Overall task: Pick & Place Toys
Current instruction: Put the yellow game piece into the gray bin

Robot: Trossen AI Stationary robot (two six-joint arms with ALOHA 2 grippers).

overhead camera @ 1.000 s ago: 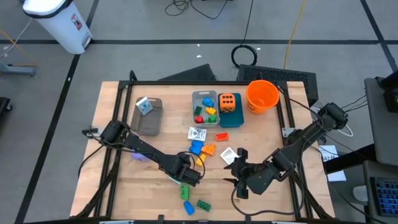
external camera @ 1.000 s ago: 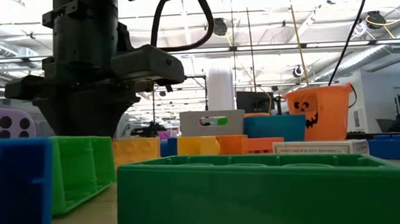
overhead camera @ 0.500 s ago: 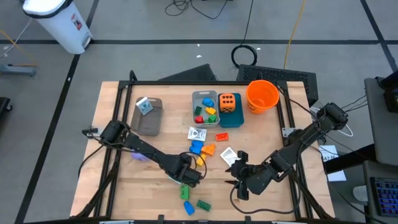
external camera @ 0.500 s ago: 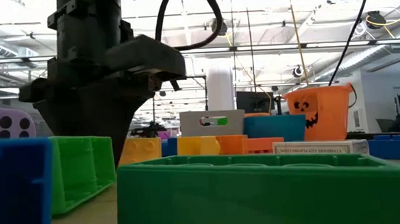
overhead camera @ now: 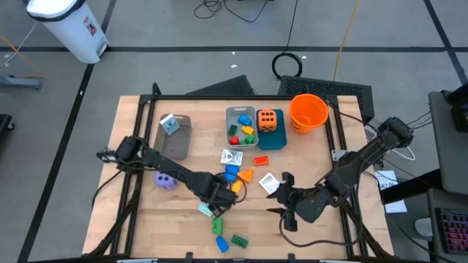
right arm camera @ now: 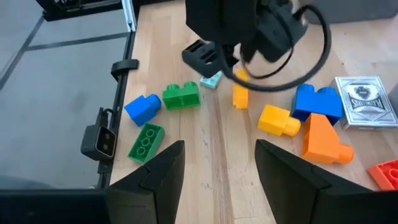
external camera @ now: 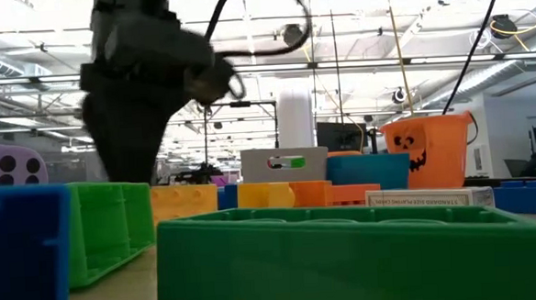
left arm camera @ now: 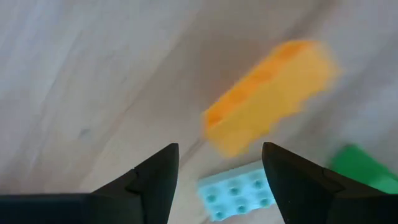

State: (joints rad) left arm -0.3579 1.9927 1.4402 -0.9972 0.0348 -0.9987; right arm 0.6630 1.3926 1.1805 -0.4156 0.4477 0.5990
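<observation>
The left claw (left arm camera: 214, 177) stands released over a yellow brick (left arm camera: 267, 96) on the table's near middle; closing there could nudge the pale teal brick (left arm camera: 236, 196) instead; right claw (right arm camera: 214, 165) waits open nearby

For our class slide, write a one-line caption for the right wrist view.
Left end effector open above a pale blue brick and yellow brick among scattered toys.

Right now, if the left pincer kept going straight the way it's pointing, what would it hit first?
Most likely the yellow brick, which lies on the wooden table just ahead of the open fingers of the left pincer. The small light teal brick lies just beside it. Depth is hard to judge in the wrist view.
</observation>
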